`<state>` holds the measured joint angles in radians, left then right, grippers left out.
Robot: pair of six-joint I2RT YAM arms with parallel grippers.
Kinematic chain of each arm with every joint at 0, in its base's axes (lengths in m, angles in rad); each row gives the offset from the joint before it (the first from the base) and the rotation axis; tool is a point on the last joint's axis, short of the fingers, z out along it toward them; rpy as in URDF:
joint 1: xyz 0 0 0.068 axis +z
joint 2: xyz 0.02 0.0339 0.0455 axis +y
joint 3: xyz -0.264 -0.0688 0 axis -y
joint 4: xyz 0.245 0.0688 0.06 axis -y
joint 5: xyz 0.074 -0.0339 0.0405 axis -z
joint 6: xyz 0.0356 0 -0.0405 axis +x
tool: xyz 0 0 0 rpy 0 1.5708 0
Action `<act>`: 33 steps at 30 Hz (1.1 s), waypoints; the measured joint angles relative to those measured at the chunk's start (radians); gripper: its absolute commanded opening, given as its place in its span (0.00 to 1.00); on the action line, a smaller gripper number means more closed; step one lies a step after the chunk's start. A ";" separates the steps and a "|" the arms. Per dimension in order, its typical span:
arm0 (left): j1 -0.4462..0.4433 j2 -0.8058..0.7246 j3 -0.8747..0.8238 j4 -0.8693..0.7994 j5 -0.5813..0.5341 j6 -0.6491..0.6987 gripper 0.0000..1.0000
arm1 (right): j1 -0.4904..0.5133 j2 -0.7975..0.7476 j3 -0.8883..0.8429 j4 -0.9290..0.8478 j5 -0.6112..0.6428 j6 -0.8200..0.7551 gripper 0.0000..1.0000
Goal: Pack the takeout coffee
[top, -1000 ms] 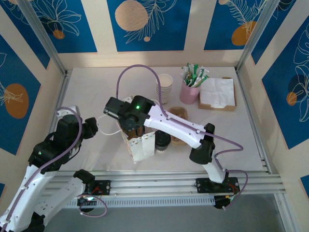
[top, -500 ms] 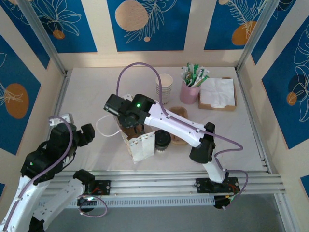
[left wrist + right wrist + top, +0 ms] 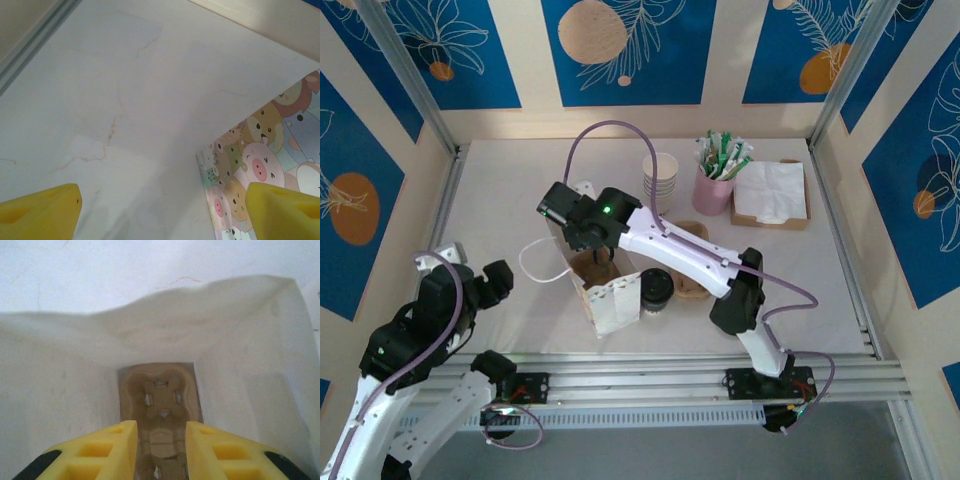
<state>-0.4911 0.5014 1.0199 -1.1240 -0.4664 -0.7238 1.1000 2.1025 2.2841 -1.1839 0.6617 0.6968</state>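
The takeout coffee, a pale cup under a black lid, stands on the table just right of the white paper bag. The bag stands open with a brown pulp carrier flat on its bottom. My right gripper hovers over the bag's mouth, its yellow fingers a little apart with nothing between them. My left gripper sits left of the bag, clear of its string handle. Its fingers are wide apart over bare table, with the bag's cartoon-printed side to their right.
A stack of lidless cups, a pink cup of sachets and a box of napkins line the back right. Another brown carrier lies behind my right arm. Frame rails run along both table sides.
My left gripper opened and drew back toward the near left, away from the bag. My right gripper shifted slightly back over the bag's mouth.
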 measured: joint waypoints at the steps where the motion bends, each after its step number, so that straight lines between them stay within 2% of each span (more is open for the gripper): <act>1: 0.000 -0.004 0.000 0.000 -0.007 0.000 0.85 | -0.003 0.013 0.006 0.007 0.005 0.002 0.32; 11: 0.000 -0.018 -0.050 0.000 -0.002 -0.013 0.84 | -0.044 0.127 0.106 0.070 0.037 0.019 0.33; 21: 0.000 -0.043 -0.066 -0.001 0.026 -0.035 0.83 | -0.072 0.137 0.193 0.118 0.075 0.037 0.34; 26: 0.000 -0.050 -0.072 -0.002 0.040 -0.041 0.82 | -0.072 0.151 0.266 0.115 0.075 0.022 0.37; 33: 0.000 -0.050 -0.105 0.006 0.078 -0.053 0.82 | -0.038 0.131 0.335 0.118 0.058 -0.087 0.48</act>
<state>-0.4908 0.4519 0.9146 -1.1183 -0.3885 -0.7765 1.0622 2.2337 2.6186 -1.0660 0.7197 0.6102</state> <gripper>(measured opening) 0.820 0.447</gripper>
